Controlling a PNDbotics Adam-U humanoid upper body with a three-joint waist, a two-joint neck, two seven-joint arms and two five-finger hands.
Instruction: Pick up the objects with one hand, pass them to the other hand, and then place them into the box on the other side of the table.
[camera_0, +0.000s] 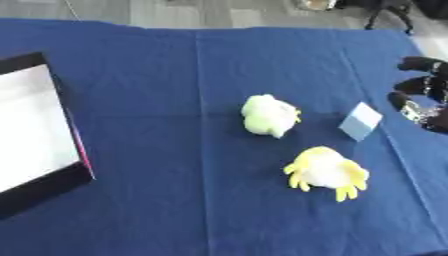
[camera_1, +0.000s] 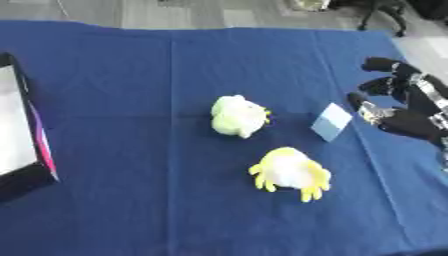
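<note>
At right of frame, the right hand (camera_1: 404, 107) is held open beside a pale cube (camera_1: 332, 122), seemingly poised for pickup.

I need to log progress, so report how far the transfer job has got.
Nothing looks done: what shows of the box holds no object. Nothing is in hand either; the right hand is at the table's right edge, holding nothing, close to the pale blue cube. The left hand is not in view. Still on the cloth: the cube, the green plush toy and the yellow plush toy.
</note>
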